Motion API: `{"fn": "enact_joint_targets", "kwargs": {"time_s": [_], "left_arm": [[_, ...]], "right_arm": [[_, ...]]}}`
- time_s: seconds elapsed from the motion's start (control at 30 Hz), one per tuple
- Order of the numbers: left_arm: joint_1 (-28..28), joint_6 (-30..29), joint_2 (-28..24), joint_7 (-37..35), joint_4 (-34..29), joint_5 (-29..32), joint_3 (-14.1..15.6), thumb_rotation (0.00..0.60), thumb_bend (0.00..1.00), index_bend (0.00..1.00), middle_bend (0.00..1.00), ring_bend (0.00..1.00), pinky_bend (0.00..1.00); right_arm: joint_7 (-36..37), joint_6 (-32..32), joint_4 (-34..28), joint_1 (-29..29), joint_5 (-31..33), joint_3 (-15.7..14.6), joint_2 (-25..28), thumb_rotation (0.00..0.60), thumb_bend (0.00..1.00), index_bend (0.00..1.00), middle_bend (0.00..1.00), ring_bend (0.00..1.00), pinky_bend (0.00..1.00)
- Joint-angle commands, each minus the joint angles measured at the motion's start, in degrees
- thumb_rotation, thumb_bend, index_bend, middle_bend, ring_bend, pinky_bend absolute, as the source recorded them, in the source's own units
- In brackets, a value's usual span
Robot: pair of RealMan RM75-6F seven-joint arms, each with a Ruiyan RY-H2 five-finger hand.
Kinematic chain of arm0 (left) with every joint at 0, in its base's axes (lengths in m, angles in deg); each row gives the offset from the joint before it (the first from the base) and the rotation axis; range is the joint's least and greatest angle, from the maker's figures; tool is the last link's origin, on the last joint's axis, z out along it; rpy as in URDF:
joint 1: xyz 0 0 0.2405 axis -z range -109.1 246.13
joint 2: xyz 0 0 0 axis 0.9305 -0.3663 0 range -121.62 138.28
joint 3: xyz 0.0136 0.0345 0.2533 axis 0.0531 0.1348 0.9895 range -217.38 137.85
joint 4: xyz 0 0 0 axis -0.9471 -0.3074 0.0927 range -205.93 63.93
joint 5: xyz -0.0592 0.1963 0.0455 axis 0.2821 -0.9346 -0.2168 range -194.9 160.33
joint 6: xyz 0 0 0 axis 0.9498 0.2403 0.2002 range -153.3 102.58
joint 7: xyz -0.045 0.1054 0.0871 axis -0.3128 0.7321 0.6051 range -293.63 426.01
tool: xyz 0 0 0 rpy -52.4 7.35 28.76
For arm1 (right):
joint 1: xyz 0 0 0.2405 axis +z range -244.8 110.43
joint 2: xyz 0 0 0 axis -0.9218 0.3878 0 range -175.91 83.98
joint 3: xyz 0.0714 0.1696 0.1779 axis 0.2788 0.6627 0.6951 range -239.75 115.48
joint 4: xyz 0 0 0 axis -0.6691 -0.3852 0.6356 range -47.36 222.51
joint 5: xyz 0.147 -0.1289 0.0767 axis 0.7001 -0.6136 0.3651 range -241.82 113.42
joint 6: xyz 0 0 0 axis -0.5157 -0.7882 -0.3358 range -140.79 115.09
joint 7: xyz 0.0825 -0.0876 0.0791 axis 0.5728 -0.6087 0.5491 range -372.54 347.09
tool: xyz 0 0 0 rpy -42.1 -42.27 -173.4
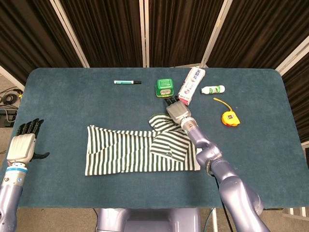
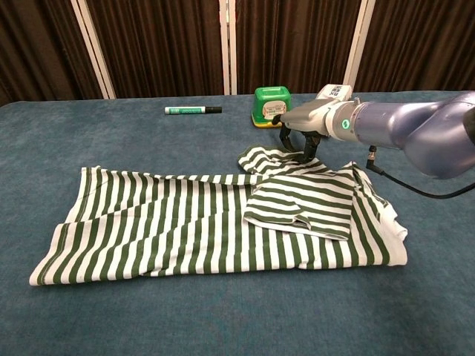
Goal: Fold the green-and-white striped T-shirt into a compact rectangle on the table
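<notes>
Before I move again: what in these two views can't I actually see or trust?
- Right robot hand: fingertips point down at the shirt; neither view shows whether they pinch cloth.
- Left robot hand: head view only, at the left edge; outside the chest view.
- Tape measure and small bottle: hidden behind the right arm in the chest view.
- Carton: label too small to read.

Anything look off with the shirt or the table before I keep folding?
The striped T-shirt is unevenly folded: its far sleeve sticks out bunched beneath the right robot hand, and the near sleeve lies folded across it at an angle. Nothing spilled or damaged.
</notes>
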Motion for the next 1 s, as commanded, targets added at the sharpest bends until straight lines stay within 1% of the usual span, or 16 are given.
{"fn": "enact_joint_targets", "kwargs": {"time_s": [0.03, 0.27, 0.47, 0.6, 0.7, 0.8, 1.0], "left_arm": [[-0.01, 0.03, -0.02, 0.02, -0.09, -0.11, 0.06, 0.6, 0.12, 0.0, 0.0, 0.0, 0.0], [-0.11, -0.13, -0.24, -0.03, -0.86, -0.92, 0.29, 0.6, 0.12, 0.0, 0.0, 0.0, 0.0], [-0.5, -0.72, -0.99, -0.46, -2.6, -2.42, 0.71, 0.6, 0.12, 0.0, 0.0, 0.0, 0.0], [-0.61, -0.88, -1.21, -0.63, -3.06, -2.96, 0.86, 0.6, 0.12, 0.0, 0.0, 0.0, 0.0], [-0.73, -1.09, -1.46, -0.83, -3.59, -3.62, 1.03, 0.6, 0.12, 0.0, 0.0, 0.0, 0.0], [-0.94, -1.38, -1.82, -1.04, -4.32, -4.44, 1.31, 0.6, 0.12, 0.0, 0.0, 0.0, 0.0], [-1.33, -1.92, -2.48, -1.34, -5.71, -5.81, 1.76, 0.6, 0.12, 0.0, 0.0, 0.0, 0.0]], "right_arm": [[0.65, 1.74, -1.36, -0.48, -0.93, -0.61, 1.11, 0.6, 0.36, 0.72, 0.0, 0.0, 0.0], [0.88, 5.81, -6.47, -2.0, -2.29, -1.47, 5.14, 0.6, 0.36, 0.72, 0.01, 0.0, 0.0], [-1.79, 11.44, -16.67, -5.04, -3.46, -2.44, 11.53, 0.6, 0.36, 0.73, 0.02, 0.0, 0.0], [-3.11, 12.94, -20.44, -6.12, -3.56, -2.64, 13.68, 0.6, 0.36, 0.73, 0.03, 0.0, 0.0], [-4.49, 14.55, -24.38, -7.29, -3.69, -2.9, 15.83, 0.6, 0.36, 0.73, 0.04, 0.0, 0.0], [-6.67, 17.01, -29.56, -8.88, -4.08, -3.35, 18.55, 0.6, 0.36, 0.73, 0.04, 0.0, 0.0], [-12.03, 21.08, -37.35, -11.27, -4.34, -3.51, 22.2, 0.6, 0.36, 0.73, 0.06, 0.0, 0.0]]}}
